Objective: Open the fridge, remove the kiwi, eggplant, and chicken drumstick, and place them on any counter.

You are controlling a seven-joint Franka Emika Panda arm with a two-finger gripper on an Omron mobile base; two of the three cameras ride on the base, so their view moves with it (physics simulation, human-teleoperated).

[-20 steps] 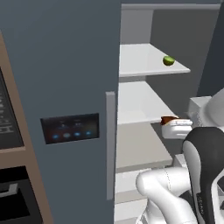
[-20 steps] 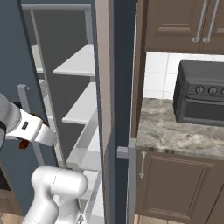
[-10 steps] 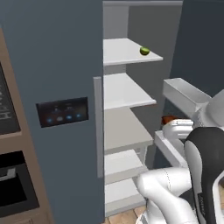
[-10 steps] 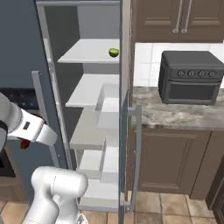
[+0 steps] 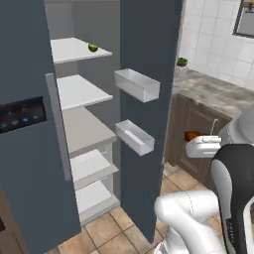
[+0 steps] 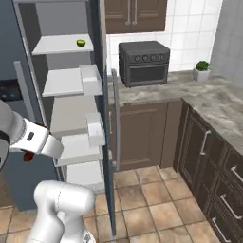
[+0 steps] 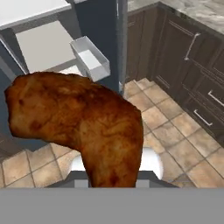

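One kiwi [image 5: 93, 47] on fridge [image 5: 30, 163] shelf

One fridge [image 5: 149, 99], one kiwi [image 5: 93, 47], one chicken drumstick [image 7: 83, 122], one toaster oven [image 6: 144, 62], one potted plant [image 6: 202, 70].

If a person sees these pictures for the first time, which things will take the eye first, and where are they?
The reddish-brown chicken drumstick dominates the hand view, held in the shut gripper above the tiled floor. Next comes the slate-blue fridge with its door swung wide open, and the small green kiwi alone on the top white shelf. A dark toaster oven stands on the marbled counter beside it.
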